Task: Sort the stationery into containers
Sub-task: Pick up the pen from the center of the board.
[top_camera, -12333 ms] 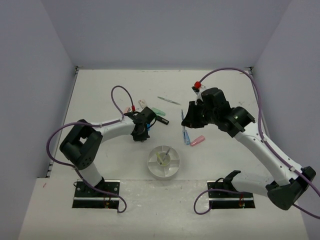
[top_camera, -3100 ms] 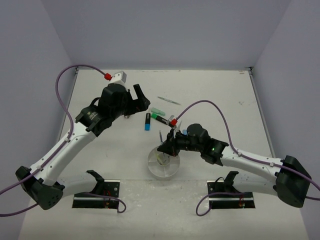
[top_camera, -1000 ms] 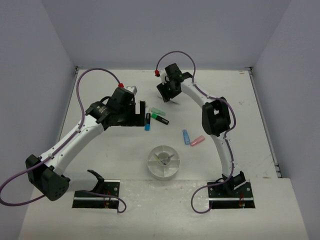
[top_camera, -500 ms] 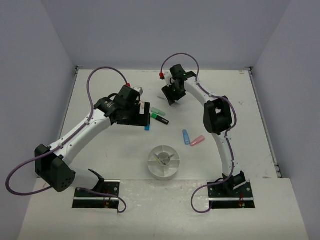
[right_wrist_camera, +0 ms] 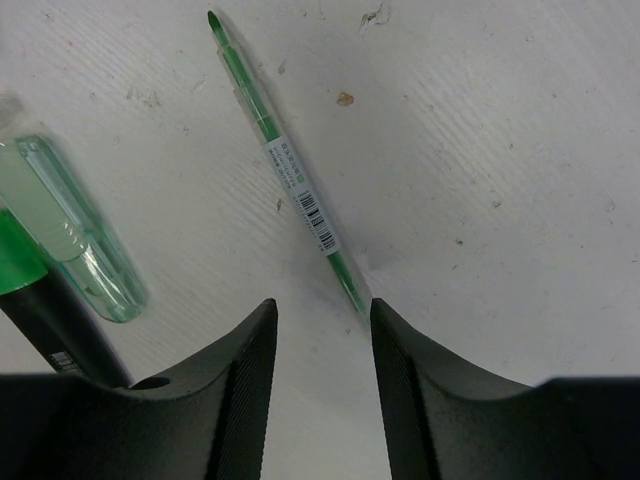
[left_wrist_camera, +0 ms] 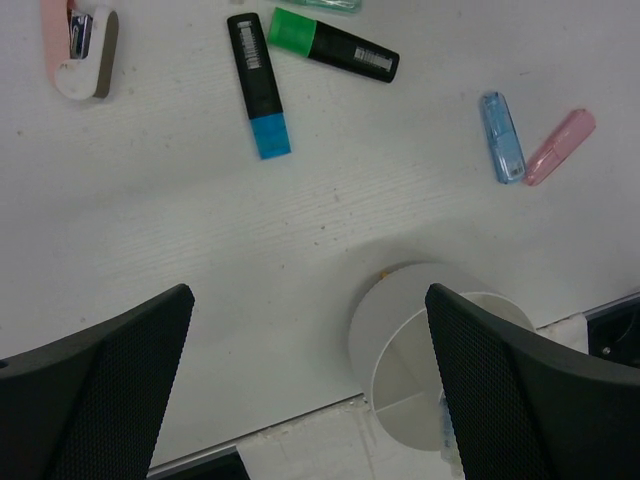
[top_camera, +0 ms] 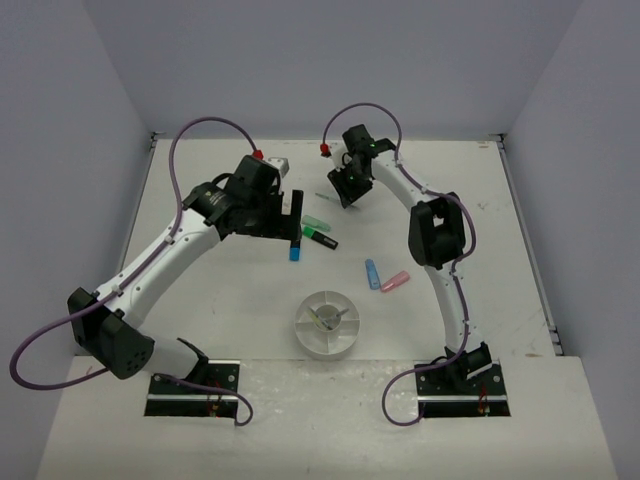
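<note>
In the right wrist view a thin green pen (right_wrist_camera: 285,170) lies on the table. Its near end rests just ahead of my right gripper (right_wrist_camera: 320,320), by the right fingertip. That gripper is open with a narrow gap and nothing in it. My left gripper (left_wrist_camera: 310,400) hangs wide open above the table, with the white divided dish (left_wrist_camera: 400,330) under its right finger (left_wrist_camera: 530,380). A blue-capped black highlighter (left_wrist_camera: 258,85) and a green-capped one (left_wrist_camera: 333,45) lie beyond it. In the top view the dish (top_camera: 328,322) sits near the front centre.
A small blue piece (left_wrist_camera: 501,150) and a pink one (left_wrist_camera: 560,146) lie side by side right of the highlighters. A pink-and-white item (left_wrist_camera: 78,45) lies at the far left. A clear pale green highlighter (right_wrist_camera: 75,235) lies left of the pen.
My left gripper has moved up. The right gripper has stayed over the green pen and its jaws have widened.
</note>
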`<state>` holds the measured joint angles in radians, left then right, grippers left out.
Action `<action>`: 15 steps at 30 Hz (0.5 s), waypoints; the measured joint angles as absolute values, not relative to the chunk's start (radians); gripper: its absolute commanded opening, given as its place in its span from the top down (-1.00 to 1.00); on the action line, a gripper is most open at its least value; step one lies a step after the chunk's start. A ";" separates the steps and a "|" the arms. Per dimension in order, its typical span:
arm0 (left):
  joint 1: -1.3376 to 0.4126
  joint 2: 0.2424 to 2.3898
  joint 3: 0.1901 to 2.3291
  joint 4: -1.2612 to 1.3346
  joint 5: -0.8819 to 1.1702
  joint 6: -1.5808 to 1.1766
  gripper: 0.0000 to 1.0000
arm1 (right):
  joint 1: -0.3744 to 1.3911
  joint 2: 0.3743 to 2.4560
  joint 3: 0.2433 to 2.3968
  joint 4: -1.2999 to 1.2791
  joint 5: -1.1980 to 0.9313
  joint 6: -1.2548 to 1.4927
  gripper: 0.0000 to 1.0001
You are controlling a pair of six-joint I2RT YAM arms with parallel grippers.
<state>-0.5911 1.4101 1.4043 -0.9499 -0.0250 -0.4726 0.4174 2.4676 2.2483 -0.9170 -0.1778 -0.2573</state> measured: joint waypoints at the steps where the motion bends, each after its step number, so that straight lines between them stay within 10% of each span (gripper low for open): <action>1: -0.591 1.411 1.414 -0.952 -0.025 -0.471 -1.00 | 0.418 2.468 2.247 -0.921 -0.175 -0.259 0.09; 15: -0.591 1.462 1.449 -0.956 0.013 -0.451 -1.00 | 0.375 2.470 2.189 -0.949 -0.234 -0.402 0.34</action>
<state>-0.5911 1.4623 1.4494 -0.9557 0.0130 -0.4514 0.3754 2.4699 2.1891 -0.9489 -0.2341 -0.4018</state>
